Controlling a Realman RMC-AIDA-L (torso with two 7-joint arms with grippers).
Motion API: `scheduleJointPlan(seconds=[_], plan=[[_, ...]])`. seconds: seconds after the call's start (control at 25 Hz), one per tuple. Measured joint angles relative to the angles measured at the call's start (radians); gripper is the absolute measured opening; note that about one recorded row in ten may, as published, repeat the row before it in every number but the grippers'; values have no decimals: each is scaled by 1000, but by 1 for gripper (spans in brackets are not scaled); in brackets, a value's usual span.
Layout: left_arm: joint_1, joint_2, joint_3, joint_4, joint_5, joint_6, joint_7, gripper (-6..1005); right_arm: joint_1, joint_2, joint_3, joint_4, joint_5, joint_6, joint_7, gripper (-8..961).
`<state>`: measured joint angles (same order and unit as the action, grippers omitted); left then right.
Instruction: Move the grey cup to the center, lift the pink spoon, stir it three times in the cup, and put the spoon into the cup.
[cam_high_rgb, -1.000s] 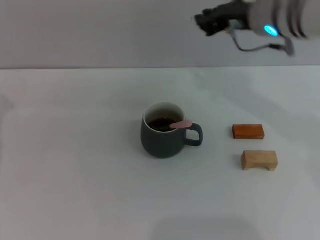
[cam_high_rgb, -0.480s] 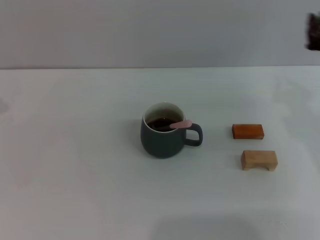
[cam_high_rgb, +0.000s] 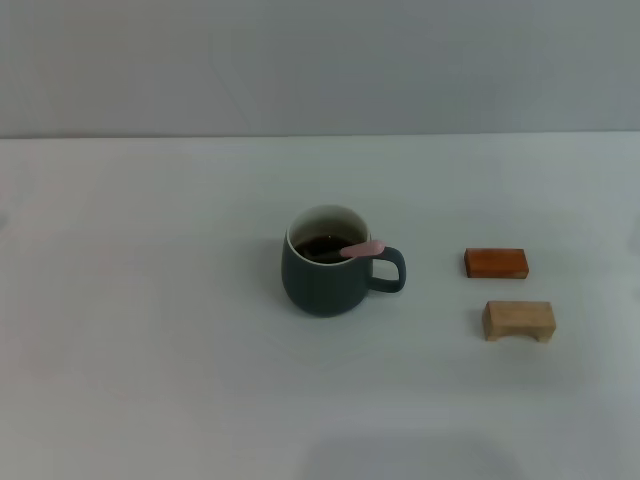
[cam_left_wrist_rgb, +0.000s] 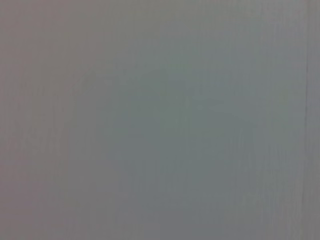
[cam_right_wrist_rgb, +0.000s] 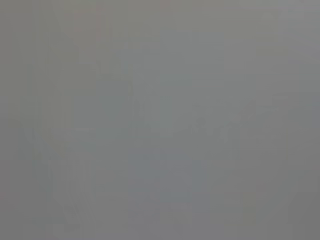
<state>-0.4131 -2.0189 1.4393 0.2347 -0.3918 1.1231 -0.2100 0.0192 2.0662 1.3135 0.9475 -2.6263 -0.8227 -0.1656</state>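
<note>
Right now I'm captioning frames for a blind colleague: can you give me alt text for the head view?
A grey cup of dark liquid stands mid-table, its handle toward the robot's right, with the pink spoon resting inside against the rim. Right of it lie an orange-brown block and a light wooden block; no arm shows.

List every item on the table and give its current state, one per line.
Grey cup: upright, mid-table, dark liquid inside, handle toward the blocks.
Pink spoon: in the cup, handle resting on the rim above the cup's handle.
Orange-brown block: lying flat.
Wooden block: standing on the table, nearer the robot.
</note>
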Motion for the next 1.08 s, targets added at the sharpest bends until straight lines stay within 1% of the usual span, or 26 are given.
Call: scheduleJointPlan(seconds=[0.04,0.08,0.16,0.32,0.4,0.44,0.72,0.88,1.08], plan=[[2,0,0,0,0,0,0,-2,0,0,0,0,0,0,0,173],[2,0,0,0,0,0,0,-2,5,0,19,-50,-69,-42,86,173],[8,0,0,0,4,1,2,-2,9,3,51,-127,-153,-78,196,173],[14,0,0,-2,6,-2,9,-2,3,5,52,-174,-167,-99,193,172],[18,2,6,-13,7,-5,12,-2,0,4,52,-211,-167,-134,190,172],[21,3,8,-14,9,-5,12,-2,0,3,51,-250,-167,-181,189,172],[32,3,12,-14,69,1,29,-2,13,2,47,-291,-167,-200,184,172],[31,-1,4,-15,72,-3,73,-2,21,4,59,-305,-162,-203,177,172],[32,-2,-1,-15,65,-1,74,-2,15,7,109,-306,-157,-202,175,172]])
